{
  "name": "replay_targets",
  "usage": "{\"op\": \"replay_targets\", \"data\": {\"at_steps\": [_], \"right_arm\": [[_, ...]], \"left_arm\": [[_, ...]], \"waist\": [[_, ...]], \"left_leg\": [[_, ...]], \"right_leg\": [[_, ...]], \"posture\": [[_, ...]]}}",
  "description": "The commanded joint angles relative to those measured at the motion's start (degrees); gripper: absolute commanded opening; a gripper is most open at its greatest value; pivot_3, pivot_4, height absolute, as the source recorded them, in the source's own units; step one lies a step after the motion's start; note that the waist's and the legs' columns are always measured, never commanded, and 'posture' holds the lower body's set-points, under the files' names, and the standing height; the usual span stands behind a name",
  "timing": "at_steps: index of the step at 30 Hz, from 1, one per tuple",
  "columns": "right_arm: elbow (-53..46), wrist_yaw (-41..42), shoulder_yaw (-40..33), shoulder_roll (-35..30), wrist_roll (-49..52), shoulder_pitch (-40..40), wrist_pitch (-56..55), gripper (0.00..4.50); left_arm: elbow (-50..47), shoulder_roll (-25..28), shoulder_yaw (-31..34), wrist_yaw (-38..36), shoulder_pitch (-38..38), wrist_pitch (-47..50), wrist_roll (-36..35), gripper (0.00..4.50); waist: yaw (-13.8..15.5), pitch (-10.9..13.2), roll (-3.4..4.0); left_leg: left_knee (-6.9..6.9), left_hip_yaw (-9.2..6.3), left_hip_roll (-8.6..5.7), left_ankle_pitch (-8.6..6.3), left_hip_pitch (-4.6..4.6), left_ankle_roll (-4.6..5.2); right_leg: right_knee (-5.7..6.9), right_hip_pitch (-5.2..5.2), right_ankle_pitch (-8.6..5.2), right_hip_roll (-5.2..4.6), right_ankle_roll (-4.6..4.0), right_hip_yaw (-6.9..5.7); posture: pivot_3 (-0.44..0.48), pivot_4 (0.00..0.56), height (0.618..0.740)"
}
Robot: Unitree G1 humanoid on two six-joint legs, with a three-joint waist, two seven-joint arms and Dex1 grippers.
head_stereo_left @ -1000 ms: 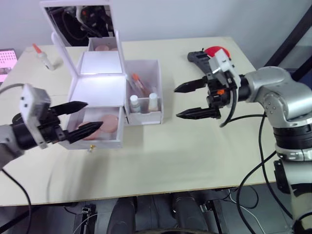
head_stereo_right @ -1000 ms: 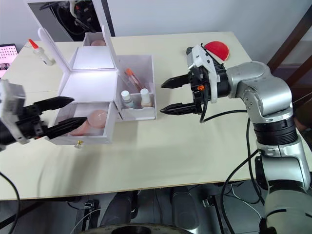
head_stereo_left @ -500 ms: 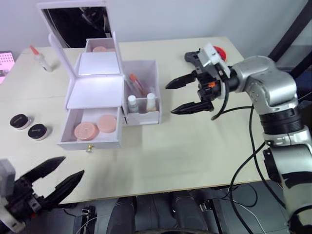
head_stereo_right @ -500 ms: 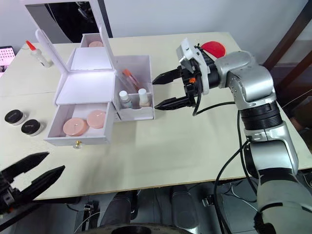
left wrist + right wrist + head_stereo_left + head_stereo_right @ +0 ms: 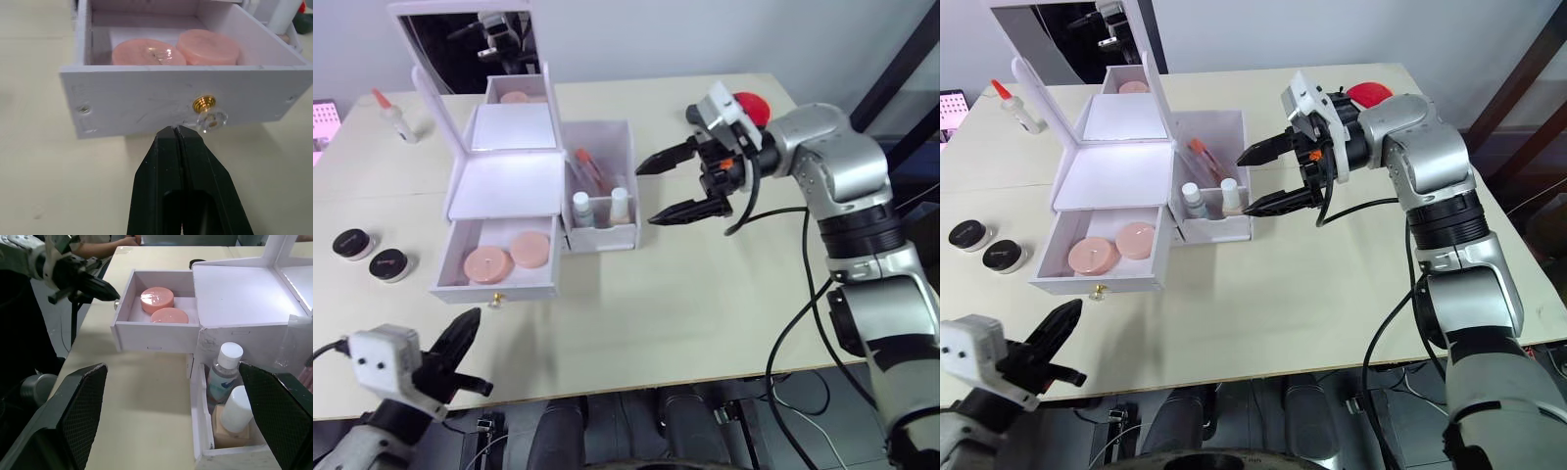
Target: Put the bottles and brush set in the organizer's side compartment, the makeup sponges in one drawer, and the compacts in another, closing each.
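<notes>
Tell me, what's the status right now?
Left gripper shut before open drawer, sponges inside. Right gripper open by side compartment. Compacts still out.

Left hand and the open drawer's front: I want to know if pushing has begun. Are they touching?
Apart. In the left eye view, bare table shows between the shut left hand and the drawer front.

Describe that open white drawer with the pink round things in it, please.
The white, plastic-looking drawer is pulled out from the bottom of the white organizer box and rests on the beige table. Two pink round makeup sponges lie flat inside, side by side. Its front carries a small gold knob with a clear tip. Nothing grips it.
</notes>
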Motion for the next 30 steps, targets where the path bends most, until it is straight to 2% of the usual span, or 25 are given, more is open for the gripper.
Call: {"op": "replay_targets", "data": {"at_steps": [1, 14, 24, 30], "right_arm": [[-2.6, -0.3, -2.1, -1.2, 0.5, -1.0, 0.7, 4.50], [-4.7, -2.2, -2.8, -1.5, 1.1, -0.3, 2.1, 4.50], [-6.0, -3.3, -3.4, -1.6, 1.4, 0.1, 2.9, 4.50], [-6.6, -3.8, -3.6, -1.8, 1.5, 0.4, 3.4, 4.50]], "left_arm": [[2.0, 0.5, -1.9, 2.4, -2.3, -3.6, 3.4, 0.01], [9.8, 5.1, -5.2, 8.9, -19.9, -3.1, 5.5, 0.01], [18.0, 9.5, -7.2, 8.4, -27.6, -3.2, 6.9, 0.01], [21.3, 10.3, -9.1, 7.7, -31.6, -3.7, 7.1, 0.01]], "waist": [[0.0, 0.0, 0.01], [0.1, 0.0, 0.00], [0.5, 0.0, 0.00], [0.9, 0.0, 0.00]], "left_leg": [[0.00, -0.05, 0.01, 0.00, 0.00, 0.00], [0.09, -0.21, 0.03, 0.01, 0.56, 0.01], [0.04, -0.27, 0.04, 0.02, 0.66, 0.02], [0.08, -0.25, 0.04, 0.01, 0.68, 0.02]], "right_leg": [[0.04, -0.02, 0.00, 0.04, 0.01, -0.01], [0.59, 0.24, -0.15, 0.12, 0.24, 0.00], [0.70, 0.28, -0.15, 0.20, 0.23, 0.01], [0.68, 0.33, -0.16, 0.19, 0.24, 0.03]], "posture": [[0.000, 0.150, 0.740], [0.000, 0.150, 0.740], [0.000, 0.150, 0.740], [0.000, 0.150, 0.740]]}}
